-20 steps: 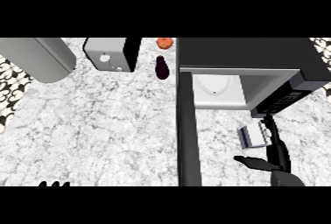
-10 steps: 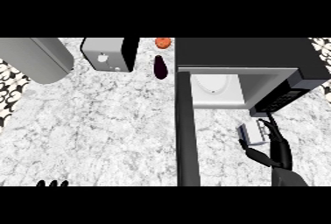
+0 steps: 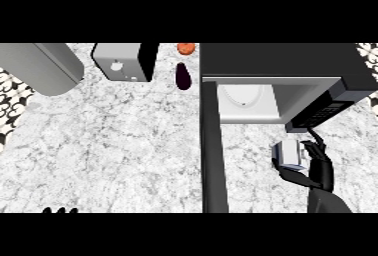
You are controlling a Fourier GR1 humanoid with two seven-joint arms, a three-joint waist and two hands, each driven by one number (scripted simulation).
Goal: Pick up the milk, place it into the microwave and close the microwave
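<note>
The milk (image 3: 289,154), a small white and grey carton, stands on the marble counter just in front of the open microwave (image 3: 295,65). My right hand (image 3: 316,162) wraps it: fingers along its right side, thumb under its lower left corner. The microwave's cavity holds a white turntable plate (image 3: 247,97). Its black door (image 3: 210,150) swings out toward me, left of the carton. Only the fingertips of my left hand (image 3: 59,210) show, at the lower left edge, straight and still.
A silver toaster (image 3: 122,62) stands at the back. Beside it lie a dark eggplant (image 3: 182,77) and an orange fruit (image 3: 186,48). A large grey rounded vessel (image 3: 37,67) fills the back left corner. The door splits the counter in two.
My right hand has stayed beside the milk and its fingers have come round the carton. The left hand has not moved.
</note>
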